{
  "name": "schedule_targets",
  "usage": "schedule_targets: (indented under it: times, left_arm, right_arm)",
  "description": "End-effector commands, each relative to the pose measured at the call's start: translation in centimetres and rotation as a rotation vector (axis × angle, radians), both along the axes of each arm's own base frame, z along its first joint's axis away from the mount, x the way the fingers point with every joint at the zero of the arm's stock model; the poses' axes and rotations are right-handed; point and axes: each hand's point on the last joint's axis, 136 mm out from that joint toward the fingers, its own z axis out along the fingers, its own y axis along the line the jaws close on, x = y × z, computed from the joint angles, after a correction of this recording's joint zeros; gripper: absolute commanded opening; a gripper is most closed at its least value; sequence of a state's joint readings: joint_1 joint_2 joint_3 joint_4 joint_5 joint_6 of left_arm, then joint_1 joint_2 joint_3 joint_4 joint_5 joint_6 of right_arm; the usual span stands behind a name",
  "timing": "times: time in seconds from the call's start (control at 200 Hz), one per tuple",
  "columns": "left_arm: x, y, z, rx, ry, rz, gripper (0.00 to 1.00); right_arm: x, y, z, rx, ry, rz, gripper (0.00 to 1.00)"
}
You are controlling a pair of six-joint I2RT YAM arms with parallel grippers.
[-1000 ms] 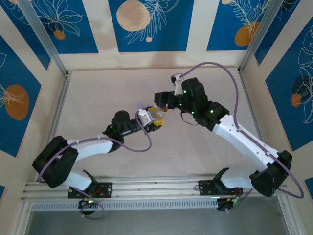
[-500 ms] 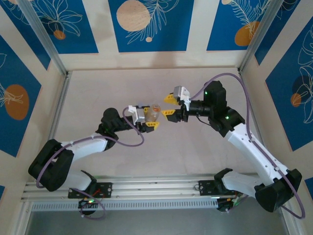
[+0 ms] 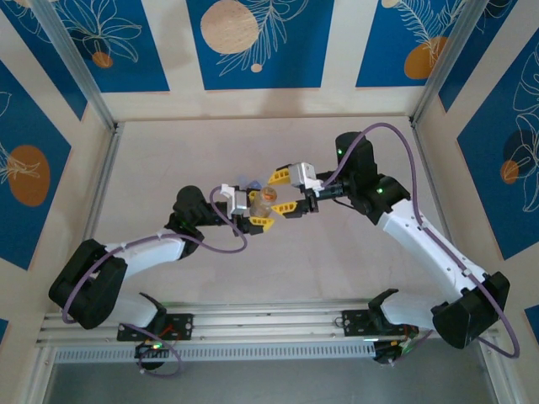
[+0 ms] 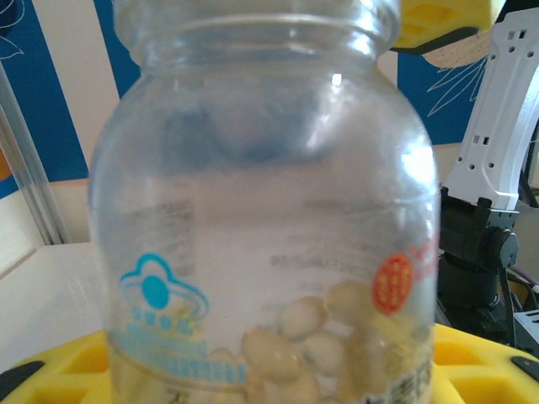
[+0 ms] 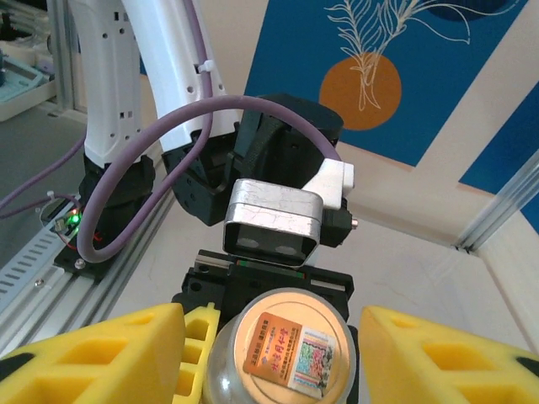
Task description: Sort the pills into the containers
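Beige and bare, the table (image 3: 168, 160) sits between pale walls hung with blue panels (image 3: 259, 42) of white leaves and orange discs; aluminium rails (image 3: 269, 320) run along the near edge, where both arm bases are bolted. From above, the left arm reaches in low from the near left corner with its elbow bent; the right arm arches in from the near right corner, a purple cable (image 3: 396, 143) looping over it; the two meet at mid-table. The left gripper (image 3: 258, 210) is clamped on the vial (image 3: 267, 199); the right gripper (image 3: 282, 192) faces it, jaws spread to either side of the vial. A small bluish thing (image 3: 245, 180) lies just beyond the left gripper, too small to identify.

The left wrist camera adds what the overhead cannot: the pills (image 4: 295, 341), cream-tan ovals, piled in the lower part of the clear vial, which carries a blue emblem and an orange sticker; yellow pads (image 4: 59, 370) press at both sides of its lower end; one yellow tip of the right gripper shows at the top right.

The right wrist camera looks along its own yellow fingers (image 5: 93, 353); they stand apart, with a narrow gap on each side of the vial's round labelled end, not touching it; behind sits the grey camera housing (image 5: 274, 223) on the left wrist.
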State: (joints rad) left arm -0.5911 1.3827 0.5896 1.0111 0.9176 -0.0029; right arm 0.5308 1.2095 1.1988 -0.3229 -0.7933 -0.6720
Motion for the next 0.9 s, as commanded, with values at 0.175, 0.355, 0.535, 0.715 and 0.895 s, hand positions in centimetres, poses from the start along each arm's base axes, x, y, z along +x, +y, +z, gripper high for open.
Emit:
schedule_targets:
  times: [0.175,0.355,0.535,0.715,0.895]
  left_arm:
    - [-1.13,0.21,1.09,-0.02,-0.036,-0.064,0.0]
    - [-1.2,0.17,1.06,-0.016,-0.033,-0.072,0.0]
    - [-1.33,0.06,1.21,-0.015,-0.032,-0.089,0.0]
    - [-1.38,-0.09,1.29,-0.012,-0.026,-0.103,0.0]
    - [-1.31,-0.14,1.31,-0.01,-0.02,-0.107,0.0]
  right_arm:
    - [-0.35,0.35,0.02,-0.036,0.028,0.048,0.59]
    - [-0.55,0.32,-0.37,-0.055,0.051,0.061,0.59]
    - [-0.66,0.39,-0.55,-0.067,0.074,0.074,0.58]
    - [-0.93,0.73,-0.46,-0.07,0.083,0.096,0.57]
    - [-0.93,1.1,-0.68,-0.081,0.086,0.103,0.55]
